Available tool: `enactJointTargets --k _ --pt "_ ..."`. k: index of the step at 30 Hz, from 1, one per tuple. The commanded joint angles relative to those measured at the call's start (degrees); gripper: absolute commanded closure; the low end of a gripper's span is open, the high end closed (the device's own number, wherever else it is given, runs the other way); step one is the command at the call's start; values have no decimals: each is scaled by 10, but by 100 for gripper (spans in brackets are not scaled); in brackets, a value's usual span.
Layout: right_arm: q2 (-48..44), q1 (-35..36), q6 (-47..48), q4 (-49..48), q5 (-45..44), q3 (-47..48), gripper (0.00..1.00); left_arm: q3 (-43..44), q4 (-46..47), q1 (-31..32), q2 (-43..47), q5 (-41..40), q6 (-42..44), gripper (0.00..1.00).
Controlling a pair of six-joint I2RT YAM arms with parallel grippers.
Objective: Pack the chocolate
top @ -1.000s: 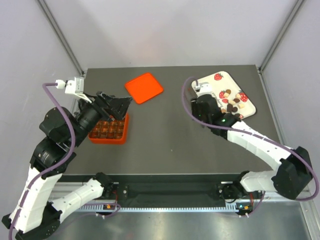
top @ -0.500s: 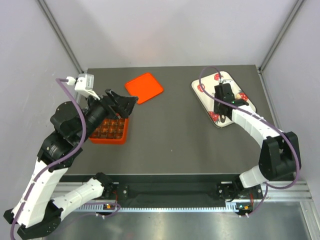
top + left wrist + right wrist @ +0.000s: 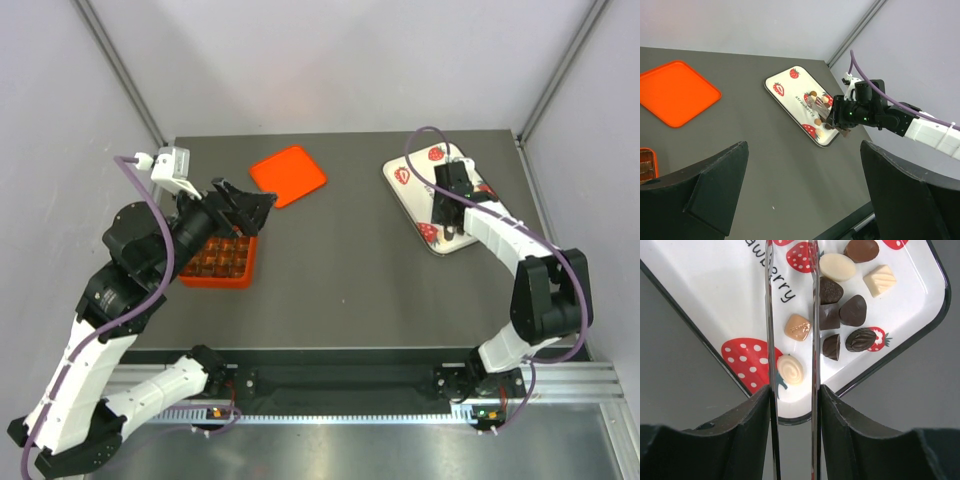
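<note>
Having swung over the strawberry tray (image 3: 715, 300), the right hand (image 3: 448, 225) now hovers at its 5 o'clock end, narrowly parted and empty, poised to pick the chocolate (image 3: 854, 310).

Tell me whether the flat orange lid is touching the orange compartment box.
Apart. The left wrist view shows a strip of bare table between the flat orange lid and the corner of the compartment box.

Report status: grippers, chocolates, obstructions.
Left gripper open, empty, near the orange-red plastic compartment box. Right gripper open, clear fingers straddling a small tan chocolate on the white strawberry-print tray. No obstruction seen.
</note>
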State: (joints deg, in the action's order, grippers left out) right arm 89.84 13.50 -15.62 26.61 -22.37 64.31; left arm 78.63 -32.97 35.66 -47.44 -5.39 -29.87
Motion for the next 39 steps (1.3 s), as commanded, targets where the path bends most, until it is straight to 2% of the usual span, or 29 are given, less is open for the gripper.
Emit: enactJointTargets --k 1,39 --pt "10 -16 -9 -14 5 31 58 -1 38 -2 -2 1 7 2" --pt "86 -56 14 -24 7 83 55 1 51 -2 -22 -7 20 1"
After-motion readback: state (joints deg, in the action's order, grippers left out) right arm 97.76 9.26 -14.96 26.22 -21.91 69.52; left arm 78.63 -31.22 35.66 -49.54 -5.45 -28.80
